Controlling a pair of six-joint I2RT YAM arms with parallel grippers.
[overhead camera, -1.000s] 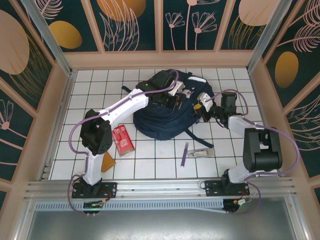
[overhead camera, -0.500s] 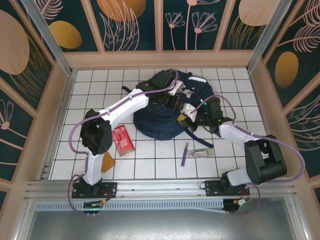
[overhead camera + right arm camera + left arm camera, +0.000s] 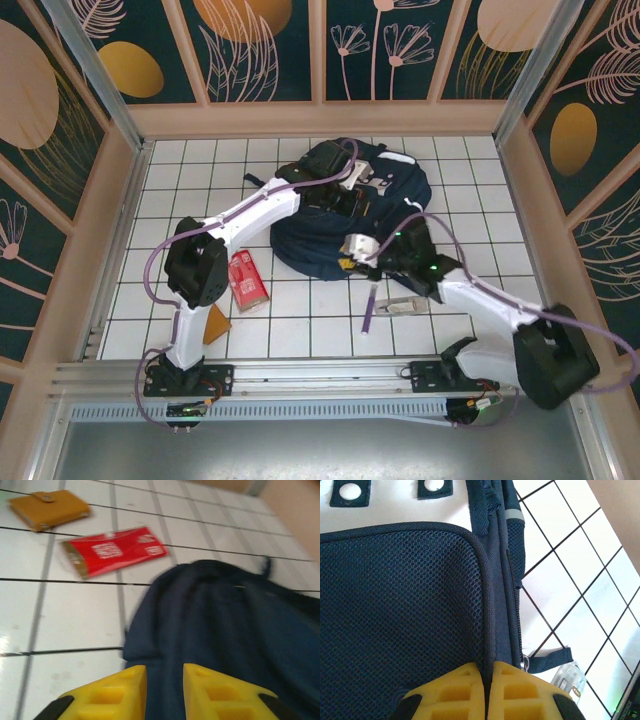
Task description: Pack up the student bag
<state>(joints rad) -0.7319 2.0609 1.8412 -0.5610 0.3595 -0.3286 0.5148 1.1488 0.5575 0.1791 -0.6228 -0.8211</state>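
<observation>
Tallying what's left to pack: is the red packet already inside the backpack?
No, the red packet lies out on the white tiles to the left of the backpack.

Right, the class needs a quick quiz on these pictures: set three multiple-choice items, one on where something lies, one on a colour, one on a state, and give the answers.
1. Where does the red packet lie?
A. on the tiled table, left of the student bag
B. inside the bag
C. on top of the bag

2. What colour is the pen on the tiles between the bag and the arm bases?
A. green
B. purple
C. yellow

3. How does the left pincer stand?
A. wide open above bare tiles
B. shut on the red packet
C. shut on a seam of the bag

Answers:
1 A: the top view shows it flat on the tiles left of the bag.
2 B: its barrel is purple.
3 C: the left wrist view shows the yellow fingers together on the seam.
</observation>
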